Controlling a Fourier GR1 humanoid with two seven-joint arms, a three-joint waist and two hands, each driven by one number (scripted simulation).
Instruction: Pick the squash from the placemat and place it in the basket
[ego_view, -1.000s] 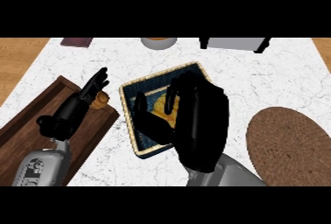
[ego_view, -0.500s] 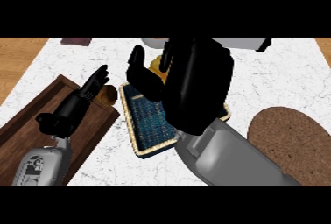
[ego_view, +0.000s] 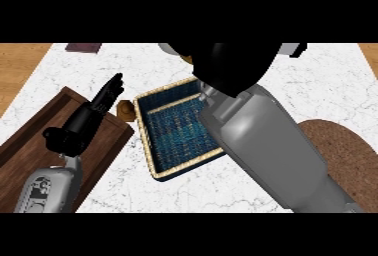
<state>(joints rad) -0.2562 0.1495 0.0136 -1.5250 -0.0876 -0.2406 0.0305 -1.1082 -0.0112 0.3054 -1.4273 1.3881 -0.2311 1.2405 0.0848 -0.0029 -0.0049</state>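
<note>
While the right forearm fills the middle of the head view, the right robot hand (ego_view: 229, 62) has swung up and away toward the far edge of the white marble desk (ego_view: 325, 90), leaving the blue woven placemat (ego_view: 173, 132) bare where a yellow shape lay under the hand a second ago. A sliver of tan or yellow shows at the hand's upper left edge, likely the squash (ego_view: 189, 59), so it seems lifted and carried, though the hand hides nearly all of it and I cannot tell how the fingers are set round it. To my reading, the pick is done and the carry has begun. The left robot hand (ego_view: 107, 92) rests at the left above a dark wooden board (ego_view: 29, 140), fingers straight and holding nothing. A small brown object (ego_view: 127, 110) sits just beside the placemat's left edge. A brown round mat (ego_view: 343, 150) lies at the right, partly cut off. No basket can be made out clearly; the forearm may cover it.
</note>
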